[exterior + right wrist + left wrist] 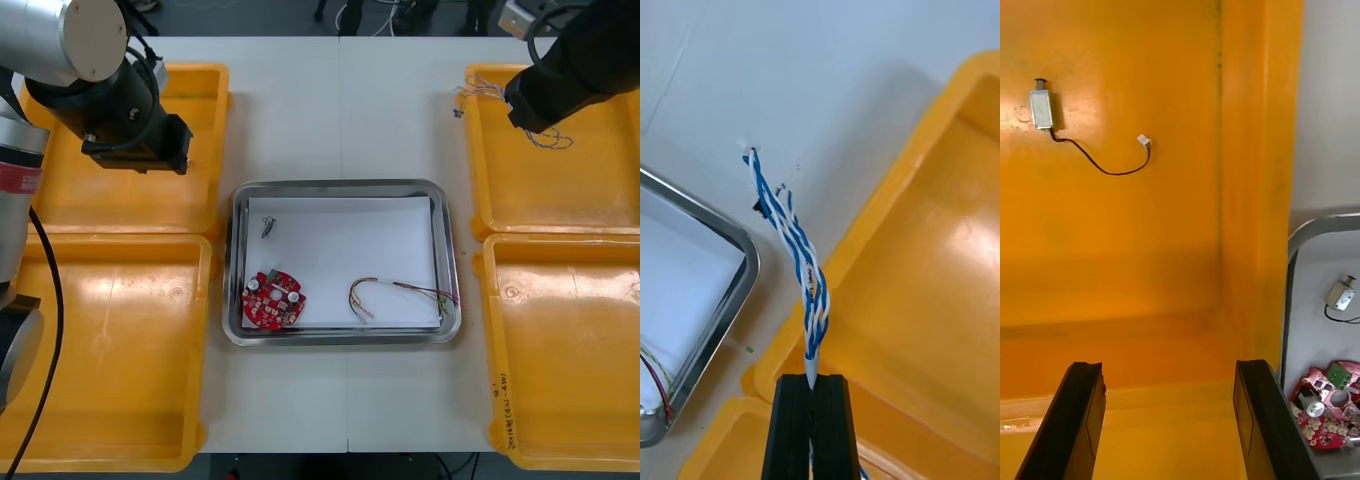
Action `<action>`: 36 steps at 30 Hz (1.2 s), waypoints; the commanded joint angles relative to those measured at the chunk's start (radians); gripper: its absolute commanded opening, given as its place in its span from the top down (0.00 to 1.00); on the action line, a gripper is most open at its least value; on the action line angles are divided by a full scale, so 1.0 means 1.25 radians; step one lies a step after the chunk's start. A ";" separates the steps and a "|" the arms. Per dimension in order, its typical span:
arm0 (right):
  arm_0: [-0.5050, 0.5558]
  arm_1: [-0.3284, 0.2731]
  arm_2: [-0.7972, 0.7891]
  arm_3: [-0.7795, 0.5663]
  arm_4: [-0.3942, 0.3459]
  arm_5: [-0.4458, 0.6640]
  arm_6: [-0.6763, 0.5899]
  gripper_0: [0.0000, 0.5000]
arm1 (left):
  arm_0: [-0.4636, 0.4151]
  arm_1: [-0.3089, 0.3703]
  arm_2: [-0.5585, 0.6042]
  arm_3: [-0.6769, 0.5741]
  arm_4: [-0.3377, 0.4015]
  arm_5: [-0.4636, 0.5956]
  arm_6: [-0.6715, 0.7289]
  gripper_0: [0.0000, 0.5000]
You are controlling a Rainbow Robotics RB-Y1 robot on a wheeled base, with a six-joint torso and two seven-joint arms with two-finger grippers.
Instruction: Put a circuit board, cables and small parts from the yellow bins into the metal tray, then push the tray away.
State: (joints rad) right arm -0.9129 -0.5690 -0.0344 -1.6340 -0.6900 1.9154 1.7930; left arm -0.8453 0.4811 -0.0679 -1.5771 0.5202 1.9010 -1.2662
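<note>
My right gripper [812,386] is shut on a twisted blue and white cable [814,300], which hangs over the inner rim of the far right yellow bin [940,285]; its strands also show beside the right arm [475,92]. The metal tray [340,188], white inside, holds a round red circuit board [274,299], a red and yellow cable [400,296] and a small metal part [268,227]. My left gripper [1169,420] is open with nothing between its fingers, above the far left yellow bin [60,190], where a small metal part [1041,109] with a black cable lies.
Two near yellow bins [110,350] [570,350] flank the tray. The tray's rim [1289,255] and the circuit board [1326,405] lie just past the left bin's wall. A tray corner [730,247] sits close to the hanging cable.
</note>
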 commanded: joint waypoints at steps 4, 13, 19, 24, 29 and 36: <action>-0.075 0.051 0.100 -0.028 0.032 0.004 0.113 1.00 | -0.060 0.039 0.016 0.058 -0.023 -0.076 -0.029 0.00; -0.078 0.108 0.188 -0.028 0.043 0.004 0.150 1.00 | -0.063 0.040 0.017 0.118 -0.039 -0.168 -0.064 0.00; -0.080 0.136 0.231 -0.002 0.029 0.004 0.170 1.00 | -0.070 0.040 0.016 0.184 -0.042 -0.245 -0.085 0.00; -0.078 0.156 0.252 0.036 0.022 -0.022 0.193 1.00 | -0.096 0.040 0.016 0.254 -0.041 -0.286 -0.104 0.00; -0.076 0.157 0.299 0.041 0.026 -0.052 0.210 1.00 | -0.113 0.040 0.016 0.307 -0.043 -0.327 -0.122 0.00; -0.055 0.158 0.365 0.042 0.037 -0.093 0.230 1.00 | -0.117 0.042 0.017 0.349 -0.064 -0.371 -0.152 0.00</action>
State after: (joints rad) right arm -0.9604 -0.3840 0.3750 -1.5705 -0.6518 1.8255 2.0206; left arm -0.9284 0.4928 -0.0676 -1.1555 0.4588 1.4679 -1.3017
